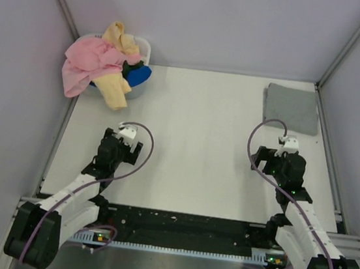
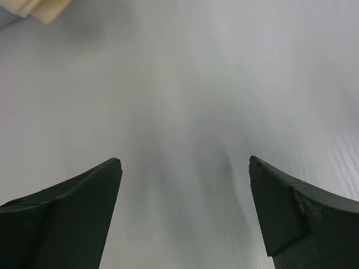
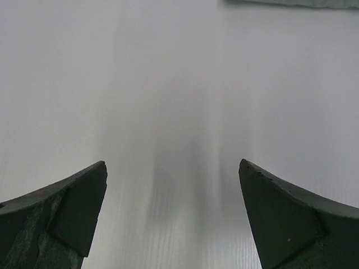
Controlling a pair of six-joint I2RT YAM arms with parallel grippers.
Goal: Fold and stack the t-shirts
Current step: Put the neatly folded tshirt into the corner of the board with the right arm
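A folded heather grey t-shirt lies flat at the table's far right; its near edge shows at the top of the right wrist view. A pink t-shirt, a pale yellow t-shirt and a blue t-shirt are heaped in and over a small white basket at the far left. A corner of the yellow shirt shows in the left wrist view. My left gripper is open and empty over bare table, near of the basket. My right gripper is open and empty, near of the grey shirt.
Grey walls with metal corner posts close in the table on the left, back and right. A black rail runs along the near edge between the arm bases.
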